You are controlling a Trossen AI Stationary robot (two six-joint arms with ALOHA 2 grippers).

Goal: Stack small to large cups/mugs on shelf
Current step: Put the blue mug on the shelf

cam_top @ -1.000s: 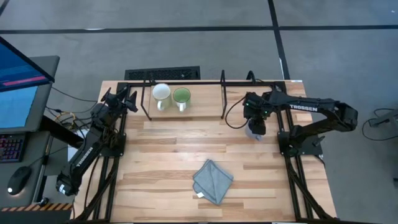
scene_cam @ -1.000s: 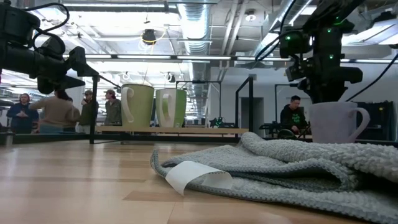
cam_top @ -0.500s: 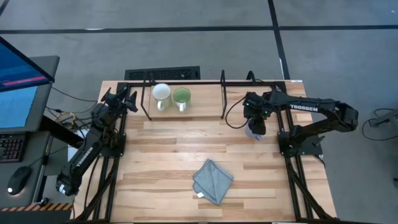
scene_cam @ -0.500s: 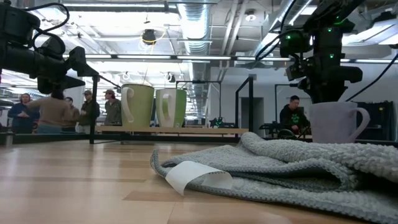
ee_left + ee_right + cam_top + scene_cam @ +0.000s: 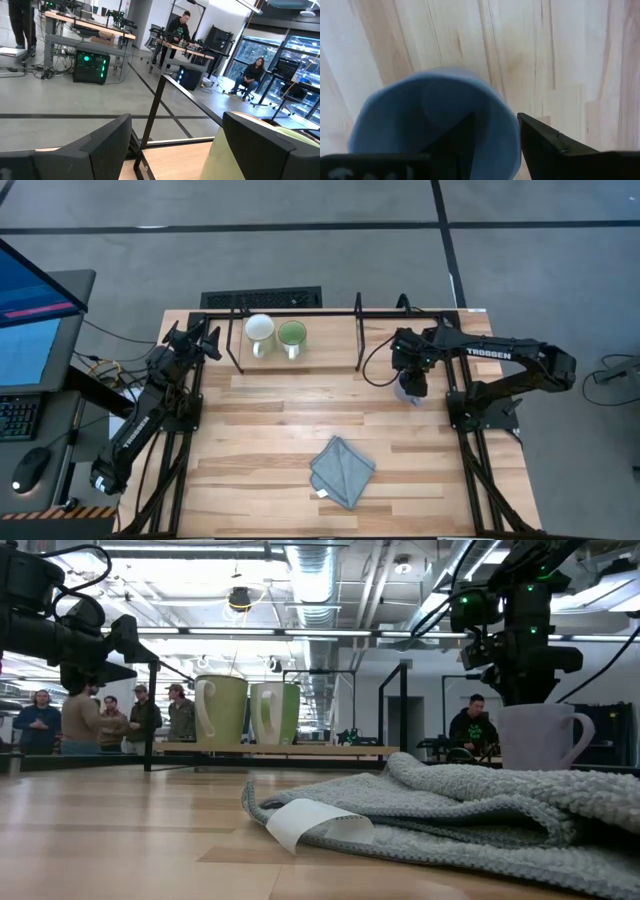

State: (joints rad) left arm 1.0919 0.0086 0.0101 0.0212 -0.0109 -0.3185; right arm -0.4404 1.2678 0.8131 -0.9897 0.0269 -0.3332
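A white mug (image 5: 259,330) and a mug with a green inside (image 5: 292,334) stand upright side by side on the low shelf (image 5: 330,311) at the table's far edge; both show in the low view (image 5: 220,710) (image 5: 273,712). A blue-grey mug (image 5: 410,391) stands upright at the table's right. My right gripper (image 5: 412,377) is over it, part open around its rim. My left gripper (image 5: 203,338) is open and empty in the air, left of the shelf. My right gripper comes from above, pointing down. One finger (image 5: 452,142) is inside the blue-grey mug and one finger (image 5: 542,145) outside, with the rim wall (image 5: 509,125) between them. The mug (image 5: 535,735) stays upright, its handle (image 5: 582,730) free; the cloth hides its base.
A folded grey-blue cloth (image 5: 342,470) with a white tag lies on the table's near middle and fills the low view's foreground (image 5: 450,805). Black upright posts (image 5: 358,330) rise from the shelf. People stand and sit in the room beyond the table.
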